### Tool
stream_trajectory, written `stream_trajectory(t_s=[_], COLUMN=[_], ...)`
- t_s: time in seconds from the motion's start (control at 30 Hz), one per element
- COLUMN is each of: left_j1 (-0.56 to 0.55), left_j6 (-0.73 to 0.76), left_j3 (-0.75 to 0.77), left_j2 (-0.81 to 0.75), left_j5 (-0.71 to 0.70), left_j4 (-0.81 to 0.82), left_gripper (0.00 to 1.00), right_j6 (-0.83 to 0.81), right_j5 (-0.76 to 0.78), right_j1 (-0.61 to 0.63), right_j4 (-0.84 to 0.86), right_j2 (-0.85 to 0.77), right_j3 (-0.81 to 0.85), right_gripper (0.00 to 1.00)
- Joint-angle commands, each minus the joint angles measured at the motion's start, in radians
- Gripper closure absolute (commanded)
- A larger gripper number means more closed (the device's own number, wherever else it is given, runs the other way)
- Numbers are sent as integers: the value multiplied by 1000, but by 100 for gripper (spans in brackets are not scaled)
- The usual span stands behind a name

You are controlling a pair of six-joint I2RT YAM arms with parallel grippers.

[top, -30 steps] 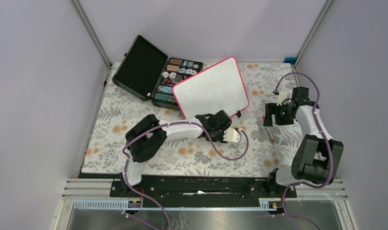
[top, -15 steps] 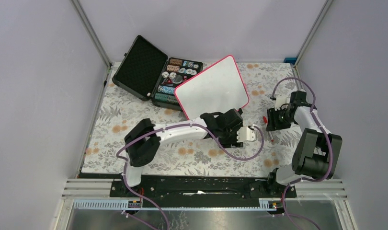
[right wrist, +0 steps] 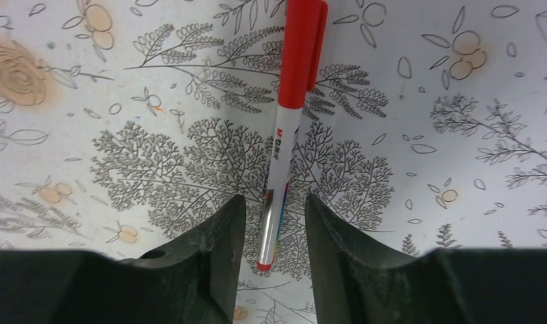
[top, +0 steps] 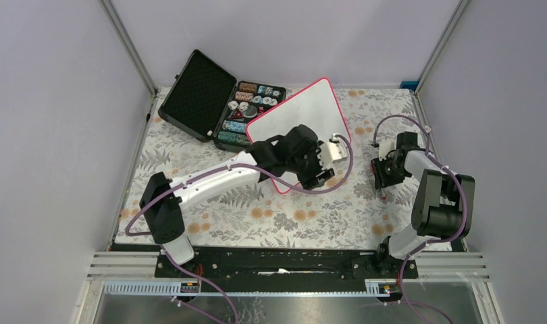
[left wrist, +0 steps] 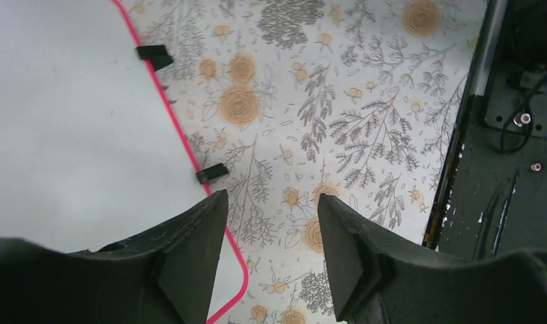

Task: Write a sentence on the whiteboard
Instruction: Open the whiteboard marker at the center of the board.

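Note:
The whiteboard [top: 294, 115] lies flat at the back middle, white with a pink rim; its face [left wrist: 68, 121] shows no sentence. My left gripper [top: 313, 174] hangs open over the board's near right edge. In the left wrist view my left gripper [left wrist: 271, 202] has one finger above the rim and the other above the tablecloth, with nothing between them. A red-capped marker [right wrist: 288, 115] lies on the cloth at the right [top: 381, 192]. My right gripper [top: 381, 177] is low over it. In the right wrist view my right gripper [right wrist: 275, 202] straddles the marker's rear end, with a gap on each side.
An open black case [top: 220, 101] with foam lid and several poker chips sits at the back left, touching the board's far side. The floral tablecloth [top: 311, 216] covers the table. The black base rail [left wrist: 500, 169] runs along the near edge. Walls enclose three sides.
My left arm rose over the board's near edge, its jaws widening slightly. My right gripper lowered over the marker and its jaws narrowed around it.

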Motion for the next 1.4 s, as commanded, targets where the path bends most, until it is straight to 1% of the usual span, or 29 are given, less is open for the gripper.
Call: stream_trajectory(t_s=[0.0, 0.07, 0.1, 0.2, 0.23, 0.3, 0.37, 0.5, 0.57, 0.63, 0.7, 0.77, 0.83, 0.93, 0.97, 1.07, 1.2, 1.37], left_j1=[56, 77, 86, 124, 138, 172, 208, 262, 291, 312, 350, 388, 417, 425, 425, 428, 430, 430], left_j6=[-114, -151, -167, -216, -228, -241, -246, -218, -201, -163, -120, -141, -180, -262, -289, -374, -441, -502], left_j3=[-24, -22, -19, -10, -7, -4, -5, 11, 29, 58, 87, 88, 72, 42, 34, -19, -95, -132], left_j2=[-80, -95, -104, -137, -149, -173, -194, -246, -263, -269, -272, -279, -284, -287, -289, -315, -322, -302], left_j5=[-3, -16, -18, 16, 34, 75, 107, 170, 210, 265, 373, 454, 511, 571, 582, 611, 692, 766], left_j4=[74, 76, 74, 59, 52, 38, 21, -31, -62, -110, -168, -182, -182, -182, -182, -140, -112, -74], left_gripper=[40, 35, 31, 17, 13, 10, 8, 7, 2, 1, 1, 1, 2, 7, 9, 11, 13, 19], right_j6=[-10, -4, 1, 3, 3, -1, 4, -3, 6, 14, 28, 29, 36, 61, 66, 66, 76, 59], right_j5=[89, 95, 92, 73, 61, 27, -39, -265, -341, -442, -532, -581, -589, -568, -556, -509, -462, -455], right_j1=[45, 55, 56, 56, 56, 56, 56, 81, 136, 183, 234, 302, 379, 495, 527, 614, 702, 745], right_j4=[73, 85, 84, 69, 56, 9, -65, -272, -343, -412, -463, -503, -512, -489, -486, -486, -476, -487], right_j2=[13, 16, 20, 10, -3, -34, -83, -199, -250, -281, -296, -310, -334, -377, -386, -408, -420, -405], right_j3=[-34, -46, -44, -35, -24, 13, 72, 223, 290, 355, 411, 455, 468, 449, 445, 436, 431, 446], right_gripper=[59, 64, 72, 95, 100, 100, 100, 100, 100, 100, 100, 100, 100, 100, 100, 100, 100, 100])
